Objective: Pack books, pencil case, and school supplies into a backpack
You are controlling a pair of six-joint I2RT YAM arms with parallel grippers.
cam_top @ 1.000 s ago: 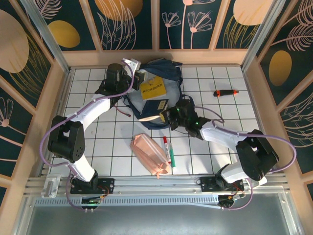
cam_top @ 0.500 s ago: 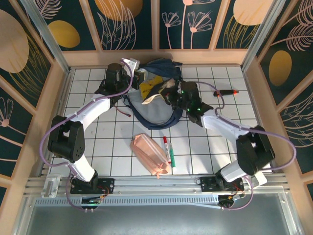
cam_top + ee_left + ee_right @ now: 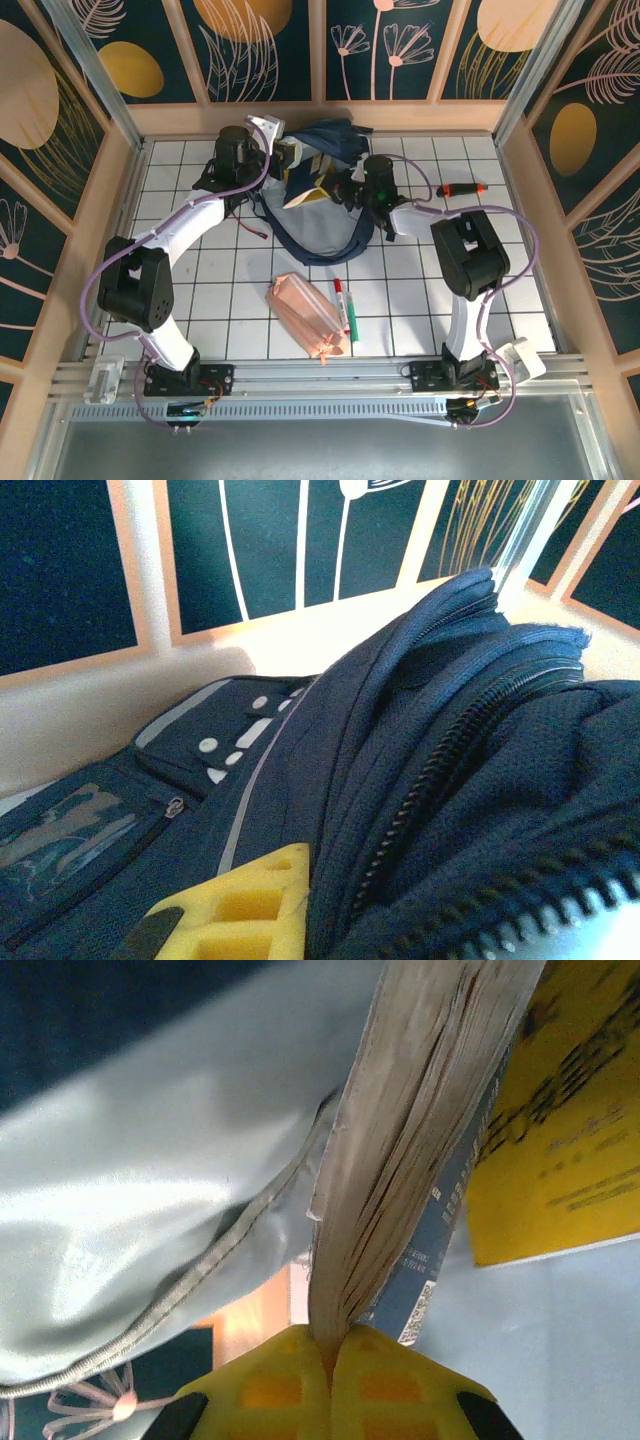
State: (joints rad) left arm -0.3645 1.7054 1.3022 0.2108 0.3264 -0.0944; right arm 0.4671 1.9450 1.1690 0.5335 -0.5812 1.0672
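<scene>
One thin navy book is pinched by the page edges in our right claw [image 3: 330, 1345], tilted at the mouth of the large dark navy fabric backpack [image 3: 335, 135] near the far wall [image 3: 320, 115]. Our left claw [image 3: 290, 158] clamps its rim. Soft salmon-pink pencil case [image 3: 308, 318] and red-capped marker pen [image 3: 345, 308] lie on open table [image 3: 420, 300] nearer us.

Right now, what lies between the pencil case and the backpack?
Nothing. In the top view, only bare white gridded table separates the pink pencil case from the backpack; the marker pen sits beside the case.
</scene>
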